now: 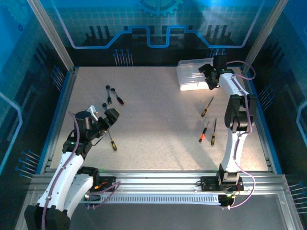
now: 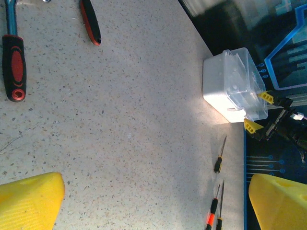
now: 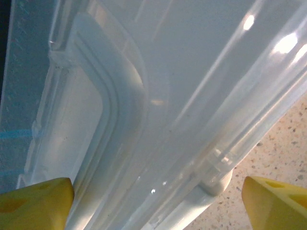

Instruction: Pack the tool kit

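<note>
My left hand (image 1: pixel 110 116) hangs over the near left part of the table (image 1: pixel 158 120). Its fingers (image 2: pixel 31 201) are spread wide above bare tabletop and grip nothing. One screwdriver (image 1: pixel 112 142) lies just beside this hand, on the side toward me.

Across on my right, an orange-handled screwdriver (image 1: pixel 204 132) and a dark screwdriver (image 1: pixel 213 132) lie side by side. A third screwdriver (image 1: pixel 207 107) lies a little farther out. Beyond my left hand lie two red-and-black ratchets (image 1: pixel 109 95), close together.

At the far right corner sits the clear plastic case (image 1: pixel 191 74), well apart from my left hand. My right hand (image 1: pixel 207 76) is at its right end. The wrist view shows that hand's fingers (image 3: pixel 36 201) held wide apart, with the case's ribbed rim (image 3: pixel 144 120) between them. One finger is close against the plastic and the other stands off over the table. I cannot tell whether either pad touches the case.
</note>
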